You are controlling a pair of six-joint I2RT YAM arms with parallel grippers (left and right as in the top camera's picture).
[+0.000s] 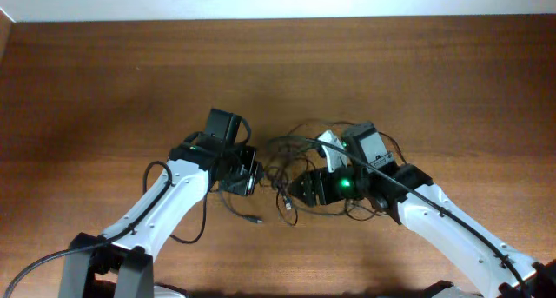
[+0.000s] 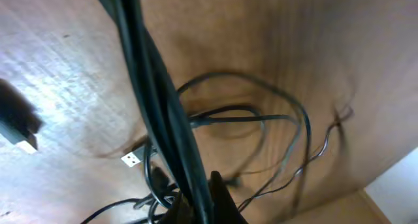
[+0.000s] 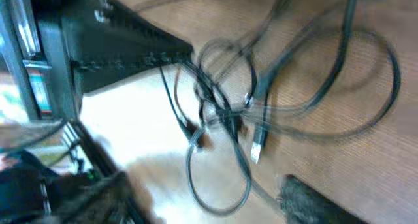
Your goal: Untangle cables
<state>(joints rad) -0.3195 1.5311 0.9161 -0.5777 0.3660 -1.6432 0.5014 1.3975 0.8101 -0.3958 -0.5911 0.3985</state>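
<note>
On the near side of the table (image 1: 104, 72), the left gripper (image 2: 199, 203) is clamped on a strand of the cables (image 2: 163, 119). Right gripper (image 1: 300, 188) jaws stand apart. Farther in, the tangle lies on the wood between both grippers.

A brown wood-grain table (image 1: 87, 89) has a smooth, satin finish that catches pale glare in both wrist views, its fine streaked grain showing under the sheen. The thin black cables (image 2: 261, 118) are sheathed in smooth, rubbery-looking plastic with a dull shine. One plug (image 2: 131, 159) ends in a bright silver metal tip. The left arm (image 1: 161, 198) and right arm (image 1: 460, 233) wear smooth, glossy white plastic shells, joined by matt black housings.
</note>
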